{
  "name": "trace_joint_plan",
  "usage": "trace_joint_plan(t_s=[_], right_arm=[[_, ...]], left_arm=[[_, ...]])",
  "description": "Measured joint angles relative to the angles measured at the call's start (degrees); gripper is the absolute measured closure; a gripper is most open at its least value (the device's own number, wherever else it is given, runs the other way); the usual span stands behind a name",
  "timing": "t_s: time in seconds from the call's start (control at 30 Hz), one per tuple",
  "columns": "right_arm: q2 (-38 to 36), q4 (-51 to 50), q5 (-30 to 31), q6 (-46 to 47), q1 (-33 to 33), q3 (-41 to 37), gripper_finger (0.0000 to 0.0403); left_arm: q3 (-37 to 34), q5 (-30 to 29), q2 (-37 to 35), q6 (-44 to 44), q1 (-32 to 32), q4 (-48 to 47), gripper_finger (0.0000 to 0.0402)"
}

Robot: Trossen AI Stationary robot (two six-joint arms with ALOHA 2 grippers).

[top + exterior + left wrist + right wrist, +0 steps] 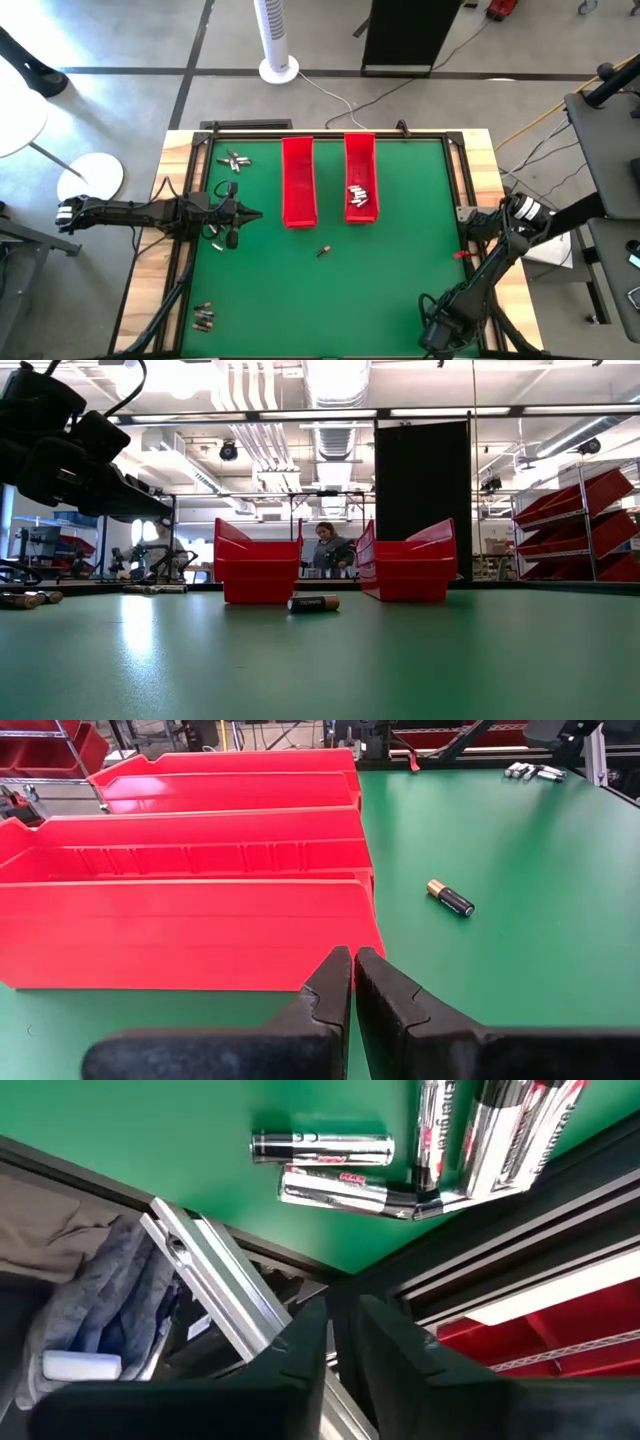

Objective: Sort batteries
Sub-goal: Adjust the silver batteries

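— What's that worktop (400, 290) like from where you stand?

— Green mat, black frame round it, pale wood showing at the edges.

— And what's lying on it?

— Two long red trays side by side toward the far edge. The left tray (298, 182) looks bare inside; the right tray (360, 175) has silvery batteries (359, 196) in its near end.

— Anything loose?

— One dark cell (323, 251) alone on the mat, just in front of the trays. A silvery cluster (234, 160) near the far left corner, and a darker bunch (204, 317) by the near left edge.
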Motion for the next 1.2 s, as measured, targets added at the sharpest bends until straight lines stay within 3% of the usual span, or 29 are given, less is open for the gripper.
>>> trace_joint_plan(t_s=[0.17, 0.33, 0.6, 1.2], right_arm=[[0.0, 0.0, 0.1, -0.6, 0.0, -0.6, 0.0388], [1.7, 0.0, 0.5, -2.1, -0.4, -1.4, 0.0391], [5.7, 1.5, -6.6, -4.6, -0.4, -1.3, 0.0390], [6.3, 0.2, -4.4, -9.1, 0.5, -3.3, 0.0390]], left_arm=[[0.0, 0.0, 0.0, 0.0, 0.0, 0.0, 0.0402], [0.0, 0.0, 0.0, 0.0, 0.0, 0.0, 0.0402], [0.0, 0.0, 0.0, 0.0, 0.0, 0.0, 0.0402], [0.0, 0.0, 0.0, 0.0, 0.0, 0.0, 0.0402]])
